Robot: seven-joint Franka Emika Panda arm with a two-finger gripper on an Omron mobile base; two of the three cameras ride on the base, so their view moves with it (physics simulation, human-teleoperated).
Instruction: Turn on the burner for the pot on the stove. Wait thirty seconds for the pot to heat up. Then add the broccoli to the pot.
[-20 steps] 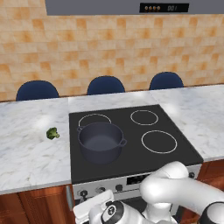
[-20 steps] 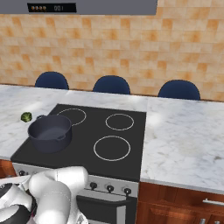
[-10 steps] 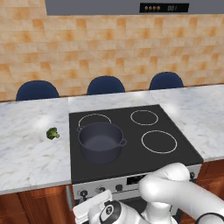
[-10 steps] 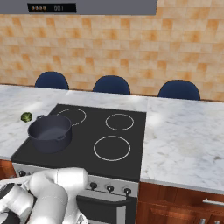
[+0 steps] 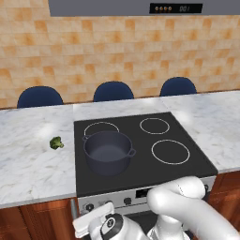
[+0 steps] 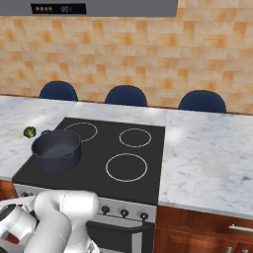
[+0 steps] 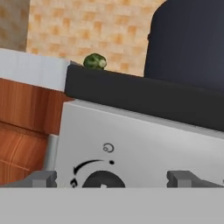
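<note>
Matt dark metal pot (image 5: pixel 108 152) on glossy black glass stove (image 5: pixel 183 136).
</note>
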